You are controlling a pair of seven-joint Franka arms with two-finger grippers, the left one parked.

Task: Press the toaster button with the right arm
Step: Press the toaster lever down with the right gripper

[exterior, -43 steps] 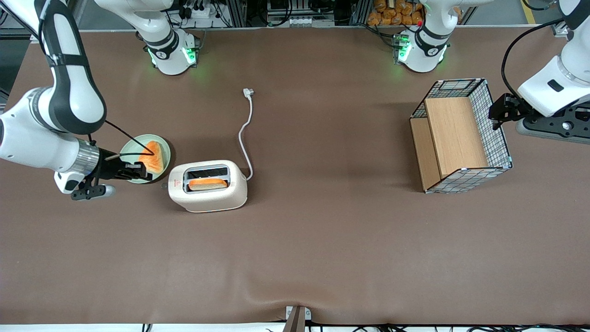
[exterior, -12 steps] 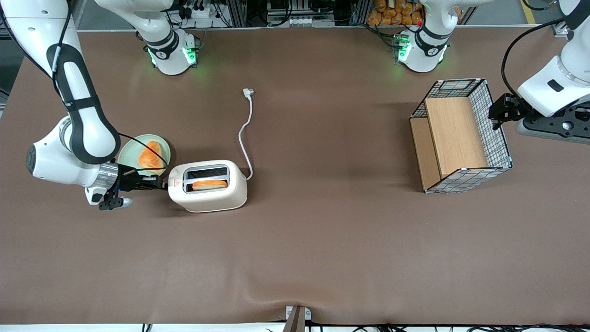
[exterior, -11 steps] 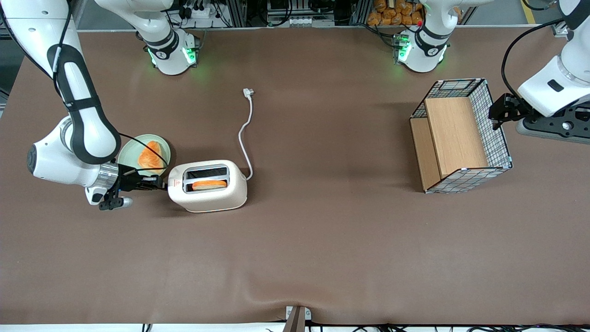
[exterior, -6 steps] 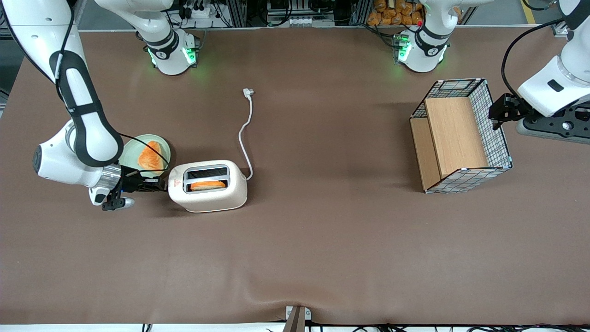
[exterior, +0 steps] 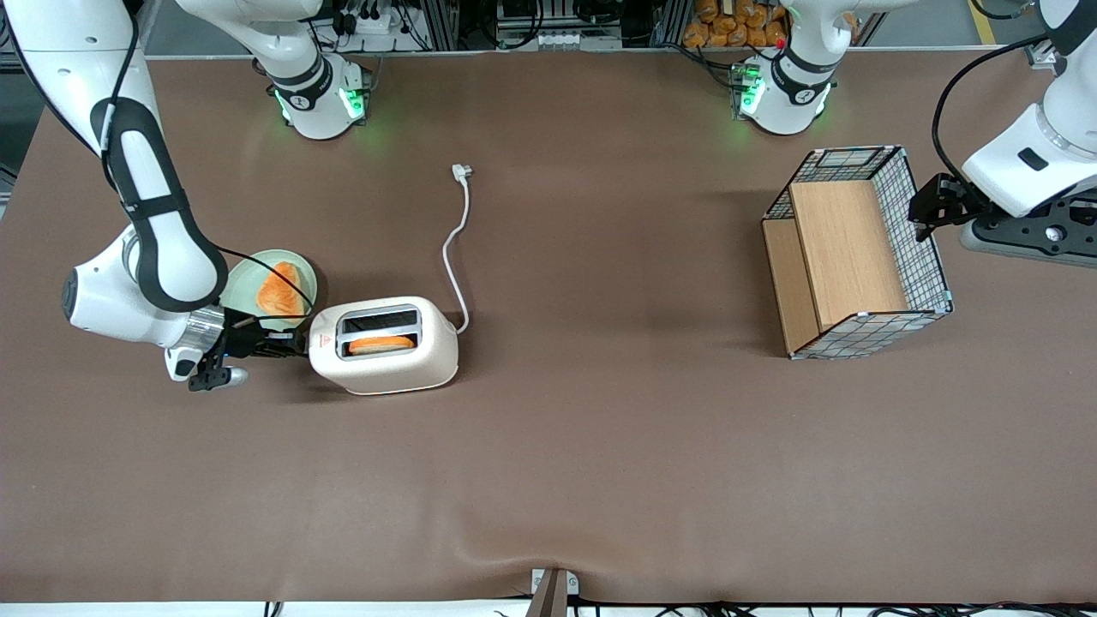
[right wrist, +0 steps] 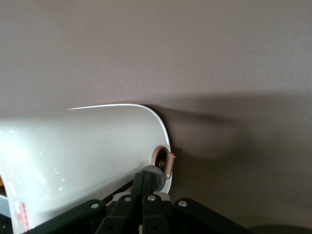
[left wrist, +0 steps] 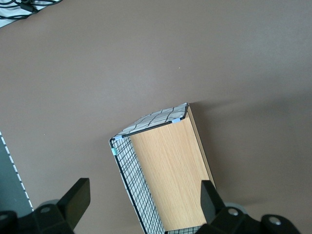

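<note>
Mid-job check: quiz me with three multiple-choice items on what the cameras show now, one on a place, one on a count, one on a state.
1. Where is the gripper?
A. Above the wire basket
B. At the toaster's narrow end, beside the plate
C. Over the plug

2. How many bread slices show in the toaster?
A. None
B. One
C. Two

3. How do the gripper's fingers stand?
A. Shut
B. Spread wide
C. Shut on the cord

Answers:
1. B: its tip meets the toaster's end toward the working arm, with the green plate just farther from the front camera.
2. B: one slice sits in the nearer slot; the other slot is dark.
3. A: the right wrist view shows the fingers together at the toaster button.
</note>
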